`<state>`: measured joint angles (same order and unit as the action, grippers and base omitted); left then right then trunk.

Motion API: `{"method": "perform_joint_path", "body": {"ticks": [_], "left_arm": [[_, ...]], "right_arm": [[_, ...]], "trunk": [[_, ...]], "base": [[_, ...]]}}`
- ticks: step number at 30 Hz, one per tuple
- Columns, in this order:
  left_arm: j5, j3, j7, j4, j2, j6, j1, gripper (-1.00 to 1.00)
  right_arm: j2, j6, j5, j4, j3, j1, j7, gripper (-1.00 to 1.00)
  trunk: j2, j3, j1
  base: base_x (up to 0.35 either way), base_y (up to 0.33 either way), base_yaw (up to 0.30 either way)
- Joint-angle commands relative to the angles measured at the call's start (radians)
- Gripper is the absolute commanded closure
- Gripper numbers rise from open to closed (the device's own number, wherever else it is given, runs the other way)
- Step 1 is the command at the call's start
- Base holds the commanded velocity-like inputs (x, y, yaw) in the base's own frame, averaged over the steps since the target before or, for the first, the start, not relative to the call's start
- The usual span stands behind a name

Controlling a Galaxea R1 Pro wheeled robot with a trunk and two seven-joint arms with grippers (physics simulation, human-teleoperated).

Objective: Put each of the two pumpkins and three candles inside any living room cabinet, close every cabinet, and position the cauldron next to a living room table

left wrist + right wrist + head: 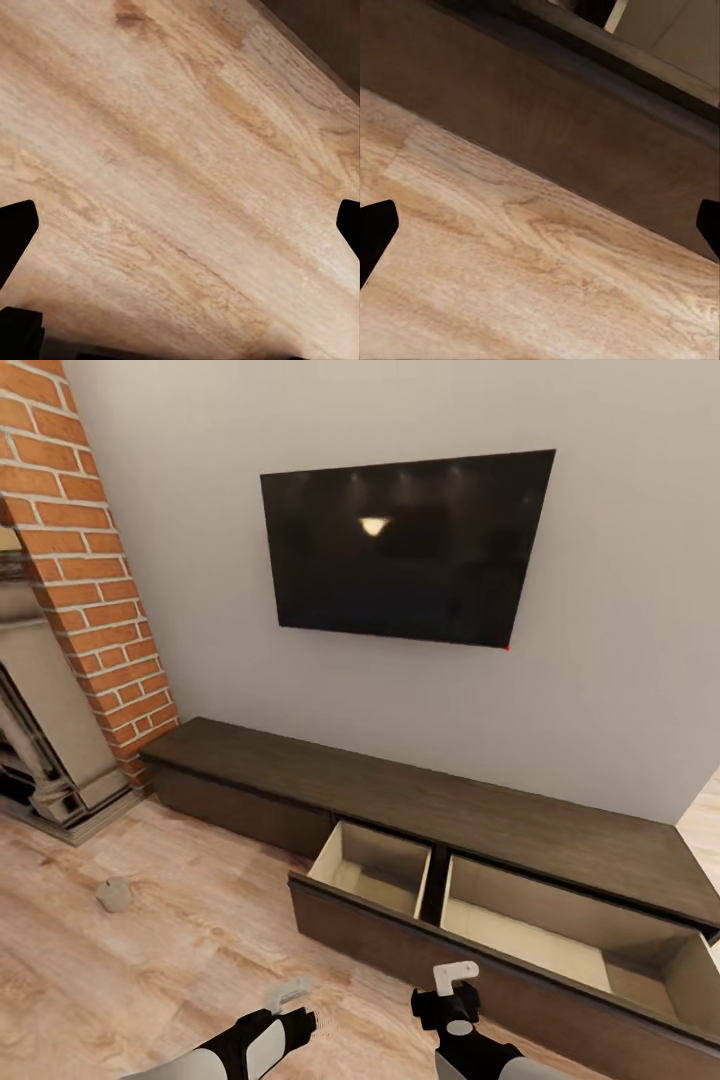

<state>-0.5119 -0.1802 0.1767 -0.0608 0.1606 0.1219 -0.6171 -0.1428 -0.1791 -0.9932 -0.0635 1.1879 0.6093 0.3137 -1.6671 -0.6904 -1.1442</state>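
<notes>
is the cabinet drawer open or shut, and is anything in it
Open. The cabinet drawer is pulled out over the floor, and both pale compartments look bare where visible.

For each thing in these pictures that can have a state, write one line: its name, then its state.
Long low dark-brown wood cabinet: right drawer pulled out, two pale compartments, both empty.
Wall-mounted black TV: off.
Small grey-beige object on the floor: loose, near the fireplace.
Left gripper: open, empty.
Right gripper: open, empty.

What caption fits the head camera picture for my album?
Two empty grippers, left and right, face an open cabinet drawer under the TV.
</notes>
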Motion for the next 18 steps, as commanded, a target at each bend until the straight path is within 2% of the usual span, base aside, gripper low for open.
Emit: {"method": "perform_joint_path", "body": {"ticks": [1, 10, 12, 13, 18], "left_arm": [[-0.008, -0.008, 0.006, -0.002, 0.0, 0.005, 0.0, -1.0], [-0.01, -0.008, 0.009, 0.0, -0.001, 0.005, 0.0, -1.0], [-0.01, -0.008, 0.01, 0.004, 0.0, 0.005, 0.0, -1.0], [-0.011, -0.008, 0.01, 0.011, 0.0, 0.004, 0.0, -1.0], [-0.011, -0.008, 0.01, 0.013, 0.0, 0.004, 0.0, -1.0]], "right_arm": [[0.0, -0.003, -0.01, -0.001, 0.009, 0.0, 0.004, -1.0], [-0.001, -0.002, -0.01, -0.001, 0.009, -0.005, 0.004, -1.0], [-0.012, -0.002, -0.011, 0.0, 0.008, -0.007, 0.004, -1.0], [-0.032, -0.002, -0.012, 0.002, 0.006, -0.017, 0.005, -1.0], [-0.032, -0.003, -0.012, 0.002, 0.006, -0.03, 0.006, -1.0]], "trunk": [[0.007, 0.002, 0.004], [0.07, 0.031, 0.039], [0.084, 0.037, 0.046], [0.091, 0.04, 0.05], [0.126, 0.056, 0.069]], "base": [[0.0, 0.0, 0.299], [0.0, 0.0, 0.299], [0.0, 0.0, 0.299], [0.0, 0.0, 0.299], [0.0, 0.0, 0.299]]}}
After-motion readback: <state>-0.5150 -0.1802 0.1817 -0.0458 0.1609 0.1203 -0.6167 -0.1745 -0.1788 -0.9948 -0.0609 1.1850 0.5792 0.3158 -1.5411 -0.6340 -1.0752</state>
